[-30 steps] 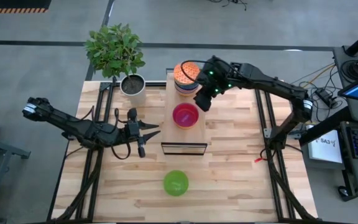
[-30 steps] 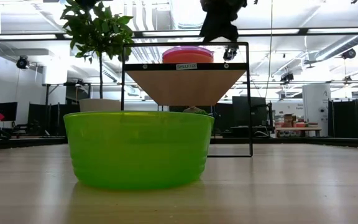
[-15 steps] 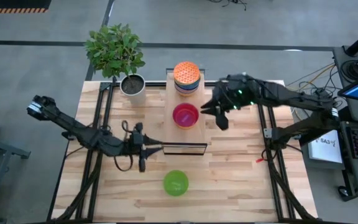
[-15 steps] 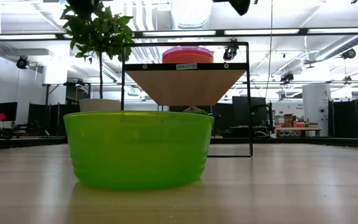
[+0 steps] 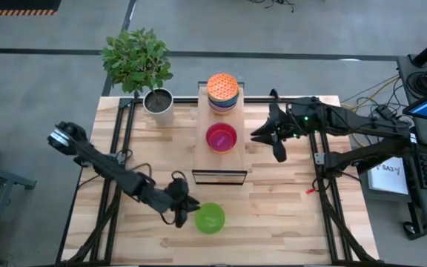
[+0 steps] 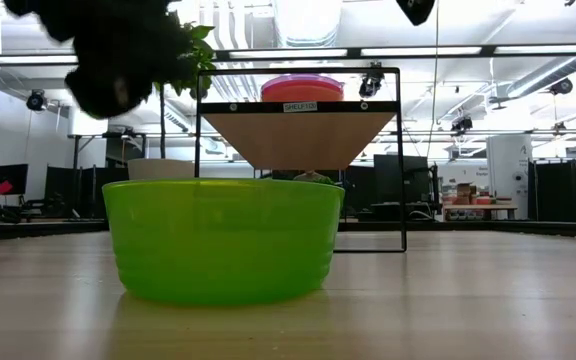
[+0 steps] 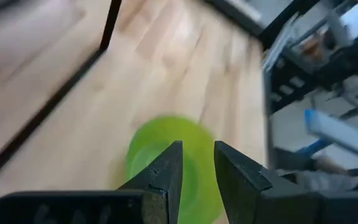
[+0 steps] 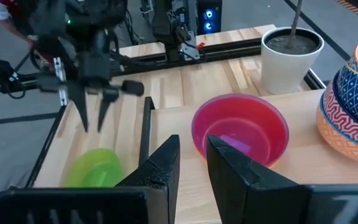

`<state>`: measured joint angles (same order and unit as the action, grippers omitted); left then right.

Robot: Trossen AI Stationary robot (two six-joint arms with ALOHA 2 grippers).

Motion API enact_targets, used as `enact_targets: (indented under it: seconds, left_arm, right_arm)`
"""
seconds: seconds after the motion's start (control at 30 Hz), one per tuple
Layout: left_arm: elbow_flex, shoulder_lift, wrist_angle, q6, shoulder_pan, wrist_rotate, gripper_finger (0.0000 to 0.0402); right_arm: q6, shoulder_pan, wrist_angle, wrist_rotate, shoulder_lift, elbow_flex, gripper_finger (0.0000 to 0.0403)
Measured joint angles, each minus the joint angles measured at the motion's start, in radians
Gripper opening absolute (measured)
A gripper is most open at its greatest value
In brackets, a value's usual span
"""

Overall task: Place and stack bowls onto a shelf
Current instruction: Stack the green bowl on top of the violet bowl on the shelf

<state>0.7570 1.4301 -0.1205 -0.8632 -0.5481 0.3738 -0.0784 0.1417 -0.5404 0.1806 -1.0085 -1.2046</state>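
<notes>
Left end effector [image 5: 186, 213] | slightly open, empty | apparently just beside green bowl [image 5: 210, 218]

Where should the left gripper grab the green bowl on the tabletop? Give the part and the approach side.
Grip the rim of the green bowl, one finger inside the wall and one outside. It sits upright and open, alone on the table, so the thin wall is likely the only part that fits narrow fingers. Come from above on the side nearest the left gripper, which hangs at that edge.
</notes>
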Motion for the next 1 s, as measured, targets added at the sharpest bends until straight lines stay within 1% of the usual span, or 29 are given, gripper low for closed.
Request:
enact_targets:
  seconds: [0.13,0.23,0.33,0.5,0.6,0.7,0.77,0.9,1.0]
  left_arm:
    - [0.033,0.094,0.025,-0.031,-0.012,0.0,0.0075]
    - [0.105,0.153,0.108,-0.059,-0.012,0.0,0.0075]
    - [0.21,0.214,0.319,-0.15,-0.014,-0.001,0.0075]
    - [0.43,0.315,0.714,-0.341,-0.024,-0.004,0.0076]
    - [0.543,0.368,0.881,-0.389,-0.028,-0.02,0.0087]
    - [0.617,0.41,0.953,-0.396,-0.029,-0.038,0.0114]
    - [0.641,0.433,0.96,-0.4,-0.029,-0.052,0.0137]
    - [0.656,0.46,0.956,-0.422,-0.028,-0.052,0.0181]
    - [0.65,0.478,0.948,-0.458,-0.027,-0.052,0.0197]
  right_arm:
    - [0.002,0.0,-0.002,0.002,0.014,0.014,0.0068]
    - [0.002,0.0,-0.004,0.003,0.017,0.018,0.0068]
    - [0.01,0.0,-0.006,0.004,0.02,0.022,0.0068]
    - [0.027,0.0,-0.008,0.006,0.024,0.038,0.0068]
    - [0.038,0.0,-0.007,0.006,0.024,0.042,0.0068]
    - [0.039,0.0,-0.007,0.006,0.024,0.042,0.0068]
    - [0.039,0.0,-0.007,0.006,0.025,0.042,0.0068]
    - [0.036,0.0,-0.008,0.008,0.025,0.042,0.0068]
    - [0.031,0.0,-0.008,0.011,0.025,0.042,0.0068]
